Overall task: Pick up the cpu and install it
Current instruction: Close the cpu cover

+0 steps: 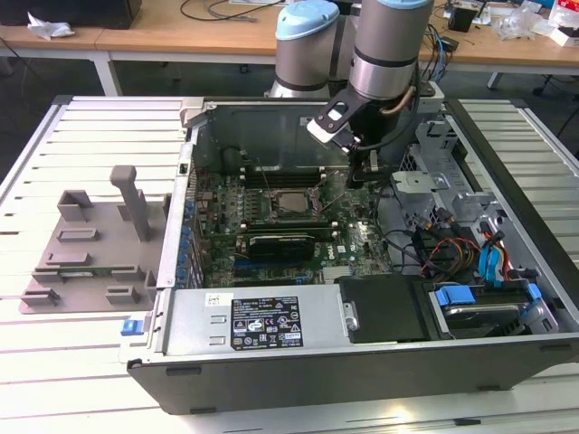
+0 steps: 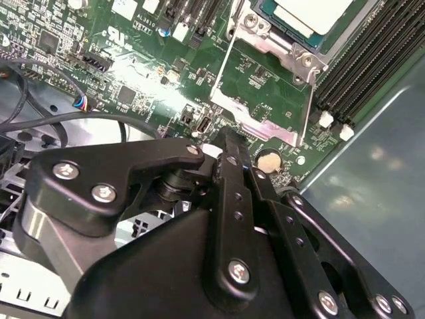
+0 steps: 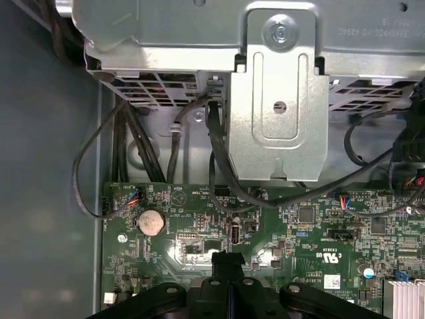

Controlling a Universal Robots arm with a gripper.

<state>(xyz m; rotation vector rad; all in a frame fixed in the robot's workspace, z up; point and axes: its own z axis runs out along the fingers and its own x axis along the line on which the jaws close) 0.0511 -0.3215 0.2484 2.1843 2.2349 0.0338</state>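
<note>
Pale wooden desks (image 1: 163, 36) along the back, dark floor (image 1: 54, 77) beneath, white slatted worktable (image 1: 90, 127) in front.

Green, silver, black, white
The green circuit board (image 3: 312, 232) bore a pale silvery-grey square cpu (image 1: 291, 201); the black metal claw (image 3: 229, 259) showed silver screws (image 2: 239, 271); the white surface (image 1: 90, 362) was ribbed in stripes.

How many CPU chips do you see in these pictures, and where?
1. The cpu lies in the socket frame on the motherboard, near the middle of the open computer case. Another could be hidden behind the arm.
</note>
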